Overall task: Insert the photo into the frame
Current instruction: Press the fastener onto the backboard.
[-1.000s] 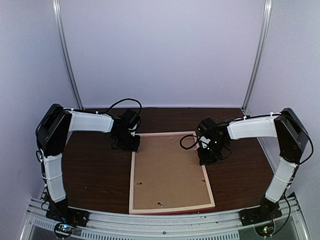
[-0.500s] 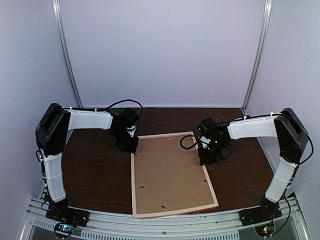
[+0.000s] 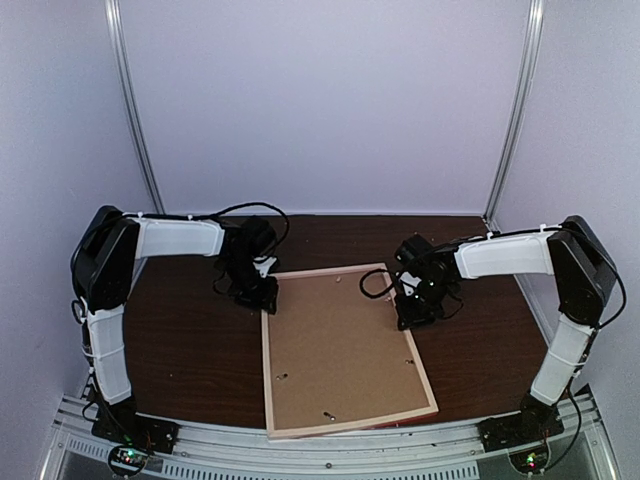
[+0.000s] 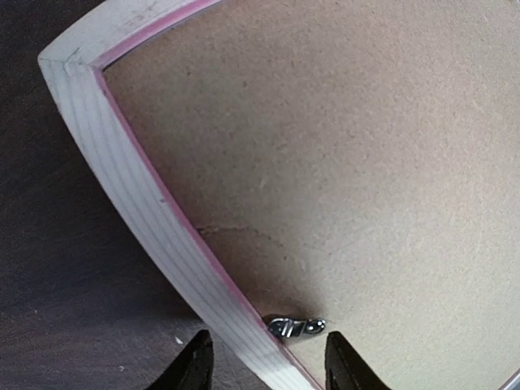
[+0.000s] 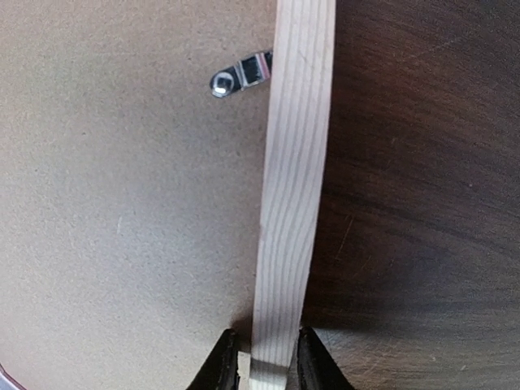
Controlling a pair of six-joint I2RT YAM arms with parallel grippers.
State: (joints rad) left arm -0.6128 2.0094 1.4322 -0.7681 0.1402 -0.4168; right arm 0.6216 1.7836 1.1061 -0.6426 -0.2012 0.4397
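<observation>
Top view: the frame (image 3: 267, 370) is laid back-up, w/ backing board (image 3: 340, 345) seated inside it. The photo is not seen, prob. under the board.

Left wrist: left gripper (image 4: 268, 370) is released, jaws spread astride the frame's far-left bar, by a turn clip (image 4: 296, 327).

Right wrist: right gripper (image 5: 264, 366) is loosely astride the frame's right bar. The frame should be held flat while clips are turned over the board.

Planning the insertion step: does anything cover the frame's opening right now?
Yes. The brown backing board fills the frame, which lies back-up; a metal turn clip at its left bar and another at its right bar reach over the board.
</observation>
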